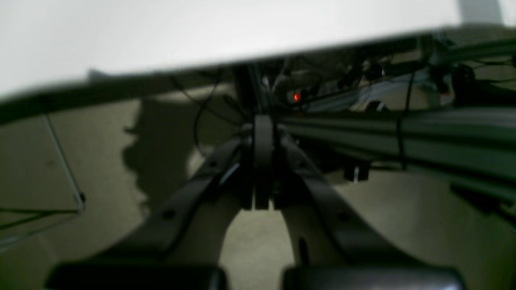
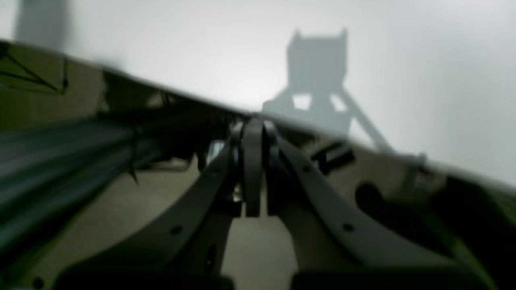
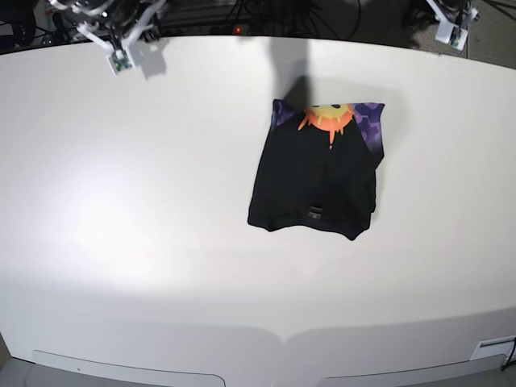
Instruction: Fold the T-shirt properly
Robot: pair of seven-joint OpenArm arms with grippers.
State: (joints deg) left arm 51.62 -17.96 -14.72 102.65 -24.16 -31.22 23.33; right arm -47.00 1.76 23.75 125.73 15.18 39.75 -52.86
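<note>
Shirt [image 3: 318, 176] lies folded into a compact block right of centre on the table [image 3: 121, 242], sun print showing at its far edge; you look nearly done. Left gripper [image 1: 258, 161] and right gripper [image 2: 253, 169] are still moving back past the far edge, fingers pressed together, empty.

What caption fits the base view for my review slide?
Folded black T-shirt with its sun print showing lies on the white table; both arms still moving back at the far edge.
</note>
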